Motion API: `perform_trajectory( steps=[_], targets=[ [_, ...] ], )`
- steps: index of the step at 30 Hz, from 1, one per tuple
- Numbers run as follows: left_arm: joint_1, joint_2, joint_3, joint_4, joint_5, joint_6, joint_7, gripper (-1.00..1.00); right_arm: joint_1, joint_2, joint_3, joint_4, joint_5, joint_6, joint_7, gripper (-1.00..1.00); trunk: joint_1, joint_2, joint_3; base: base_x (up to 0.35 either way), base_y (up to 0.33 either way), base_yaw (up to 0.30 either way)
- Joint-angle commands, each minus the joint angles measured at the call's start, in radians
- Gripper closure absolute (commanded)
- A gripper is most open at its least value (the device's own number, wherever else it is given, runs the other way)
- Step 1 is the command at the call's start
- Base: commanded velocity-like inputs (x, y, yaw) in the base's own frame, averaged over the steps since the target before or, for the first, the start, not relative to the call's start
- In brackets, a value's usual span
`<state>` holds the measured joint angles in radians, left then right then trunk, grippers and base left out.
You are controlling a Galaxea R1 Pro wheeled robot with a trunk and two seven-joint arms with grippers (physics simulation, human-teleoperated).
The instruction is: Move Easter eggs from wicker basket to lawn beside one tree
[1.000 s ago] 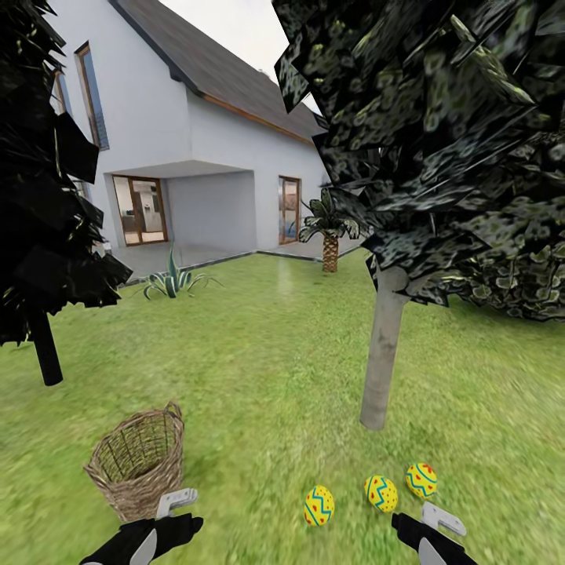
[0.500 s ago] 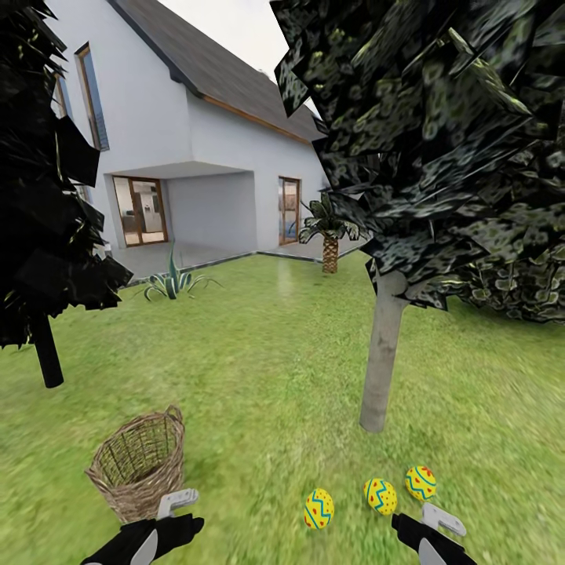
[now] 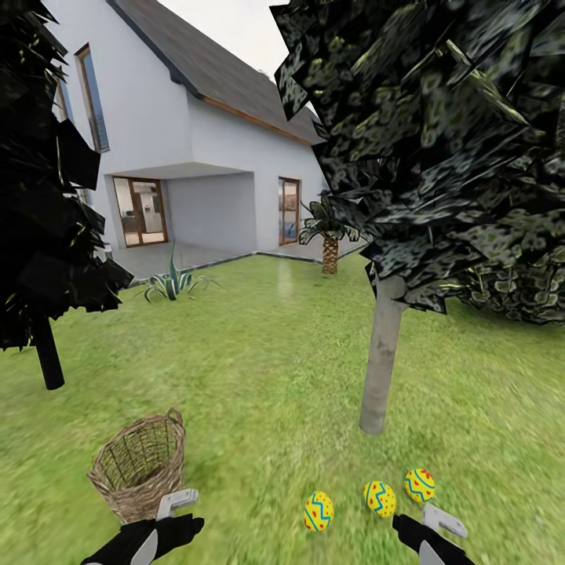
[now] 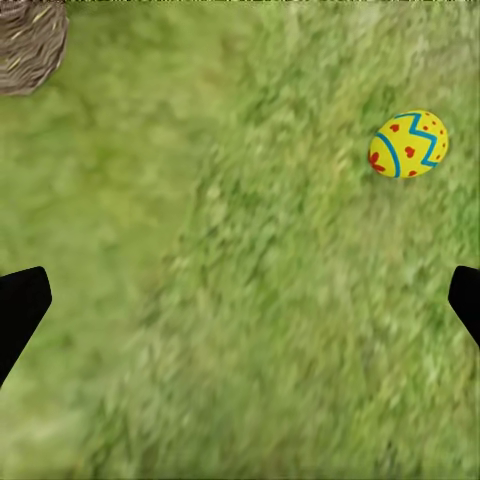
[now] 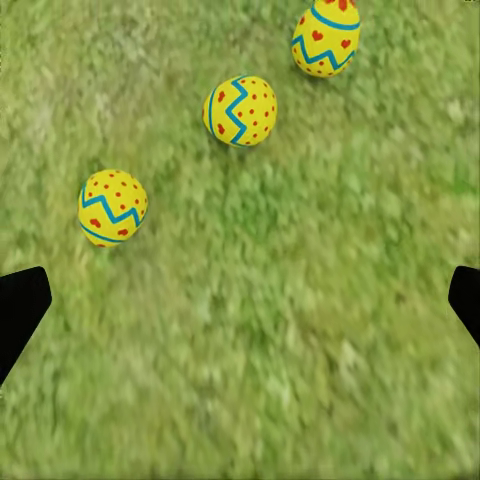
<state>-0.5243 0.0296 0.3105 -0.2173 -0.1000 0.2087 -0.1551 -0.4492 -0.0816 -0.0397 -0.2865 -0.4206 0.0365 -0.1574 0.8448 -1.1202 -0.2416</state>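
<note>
Head view: the whole scene sits slightly differently than in the frames of a second ago, with the basket and eggs a little lower or shifted. I read this as camera or base motion, not objects moving. The eggs' arrangement relative to each other and to the trunk looks unchanged.

Three Easter eggs lie in a loose row on the lawn (image 3: 259, 369): left egg (image 3: 318, 511), middle egg (image 3: 380, 498), right egg (image 3: 420, 485). All are apart from one another and none touches the trunk. They lie near the foot of the tree (image 3: 382, 357), on the near side of its pale trunk.

The wicker basket (image 3: 140, 468) stands slightly tilted on the lawn, well to the left of the eggs. What shows of its interior looks empty, though the bottom is not fully visible.

Left gripper (image 3: 179, 502): low, just in front of the basket, holding nothing. In the left wrist view both fingertips sit at opposite frame edges with bare grass between, so the jaws are released.

Right gripper (image 3: 441, 519): near the right egg, not touching it. The right wrist view shows the same wide spread over grass, so these jaws are released and empty too.

Judgement: the placement condition appears met, with three eggs by one tree and none seen in the basket. Nothing remains to grasp.
</note>
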Motion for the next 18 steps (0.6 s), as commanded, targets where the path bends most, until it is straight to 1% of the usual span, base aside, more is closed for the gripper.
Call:
perform_trajectory(
  steps=[1,7,13,18],
  targets=[
    [0.0,0.0,0.009,-0.002,-0.01,0.006,-0.006,-1.0,0.0,0.0,-0.003,-0.002,-0.003,0.003,-0.002,-1.0,-0.004,0.006,0.002,0.0,0.0,0.0],
    [0.0,0.001,0.009,-0.002,-0.01,0.005,-0.006,-1.0,0.0,0.001,-0.003,-0.003,-0.007,0.002,0.0,-1.0,-0.027,0.048,0.02,0.0,0.0,0.0],
    [0.0,0.001,0.009,-0.002,-0.01,0.006,-0.006,-1.0,0.0,0.018,-0.003,-0.003,-0.004,0.005,0.0,-1.0,-0.05,0.09,0.032,0.0,0.0,0.0],
    [0.0,0.0,0.009,-0.002,-0.01,0.005,-0.006,-1.0,0.0,0.021,-0.003,-0.003,-0.003,0.005,-0.001,-1.0,-0.069,0.125,0.04,0.0,0.0,0.0]
  ],
)
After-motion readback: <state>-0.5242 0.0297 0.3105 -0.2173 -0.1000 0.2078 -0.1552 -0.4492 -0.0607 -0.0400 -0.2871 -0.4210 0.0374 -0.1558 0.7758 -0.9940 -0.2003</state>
